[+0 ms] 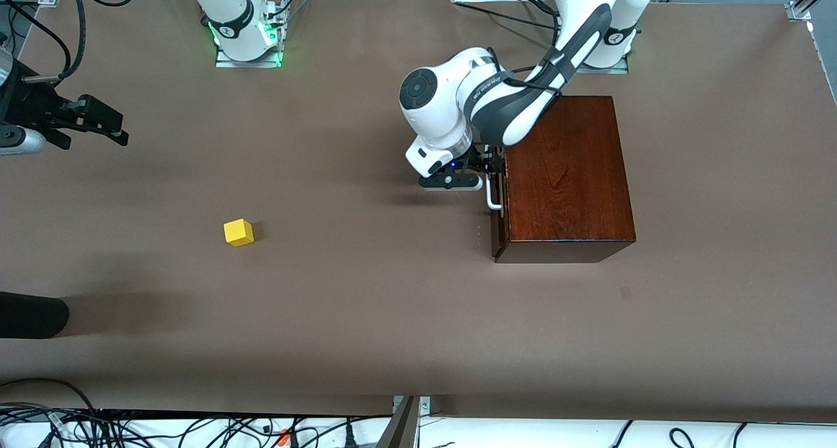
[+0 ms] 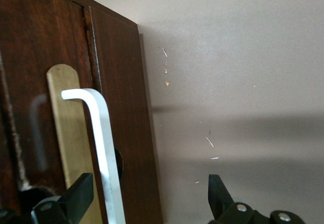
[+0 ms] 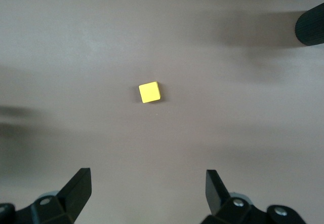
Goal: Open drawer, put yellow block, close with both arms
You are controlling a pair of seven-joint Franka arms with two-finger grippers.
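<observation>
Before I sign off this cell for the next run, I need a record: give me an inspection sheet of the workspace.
Surface: brown table, faint scuff marks.
Job's things: drawer looks shut in the dark wooden box, white handle on its front; yellow block alone on the table toward the right arm's end.
Clutter: dark rounded object at the table's edge near the right arm's end.
Grippers: left claw open, one finger either side of the handle; right claw open, high over the table, the block below it.
Cables: bundles off the table's edges.
Surroundings: metal framing.
</observation>
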